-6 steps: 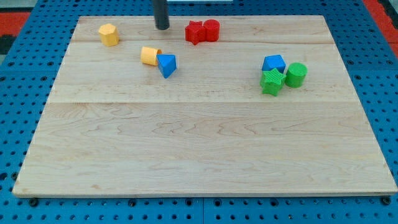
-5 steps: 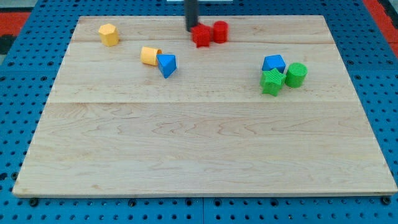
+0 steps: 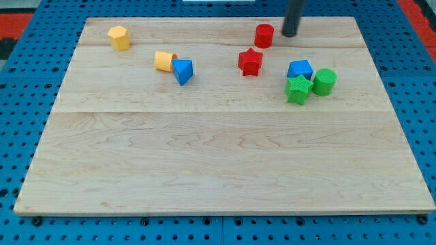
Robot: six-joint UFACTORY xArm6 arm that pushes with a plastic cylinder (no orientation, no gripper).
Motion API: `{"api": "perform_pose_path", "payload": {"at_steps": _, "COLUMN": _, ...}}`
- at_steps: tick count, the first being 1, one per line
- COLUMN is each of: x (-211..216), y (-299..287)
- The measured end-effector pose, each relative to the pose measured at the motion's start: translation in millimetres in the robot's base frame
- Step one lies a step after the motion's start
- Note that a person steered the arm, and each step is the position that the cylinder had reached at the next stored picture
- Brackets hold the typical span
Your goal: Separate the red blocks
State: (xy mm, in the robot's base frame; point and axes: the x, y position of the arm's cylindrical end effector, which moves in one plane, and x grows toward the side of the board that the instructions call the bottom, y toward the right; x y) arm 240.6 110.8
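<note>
A straight dark rod is coming down from the view's top, and my tip [image 3: 290, 33] is resting on the wooden board [image 3: 218, 156] near its top edge, right of centre. The rod has no pincer, so there is nothing to stand apart, come together or clamp; the tip is simply touching the board. Just beside the tip, on the view's left and slightly apart from it, a red cylinder [image 3: 264, 35] is standing upright. Below that and a little further left, a red star [image 3: 251, 61] is lying flat, with bare wood showing between the two red blocks. To the right of the star, a cluster of three blocks is sitting close together: a blue block [image 3: 300, 69] of faceted shape at the top, a green star [image 3: 297, 89] just beneath it, and a green cylinder [image 3: 324, 81] at the right. On the view's left, well apart from the tip, a yellow cylinder [image 3: 163, 60] is lying on its side against a blue wedge-like block [image 3: 182, 71]. Near the top left corner, a yellow faceted block [image 3: 118, 37] is sitting alone. A blue pegboard surface [image 3: 20, 136] is surrounding the board.
</note>
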Motion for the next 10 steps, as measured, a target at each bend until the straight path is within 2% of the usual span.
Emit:
{"api": "perform_pose_path", "payload": {"at_steps": 2, "x": -8.4, "y": -82.2}}
{"api": "perform_pose_path", "payload": {"at_steps": 4, "x": 55.7, "y": -50.7}}
{"api": "perform_pose_path", "payload": {"at_steps": 5, "x": -15.0, "y": -83.3}}
{"api": "perform_pose_path", "payload": {"at_steps": 6, "x": 18.7, "y": -136.0}}
{"api": "perform_pose_path", "payload": {"at_steps": 7, "x": 47.8, "y": -73.7}}
{"api": "perform_pose_path", "payload": {"at_steps": 8, "x": 97.1, "y": -18.4}}
{"api": "perform_pose_path", "payload": {"at_steps": 10, "x": 88.9, "y": -166.1}}
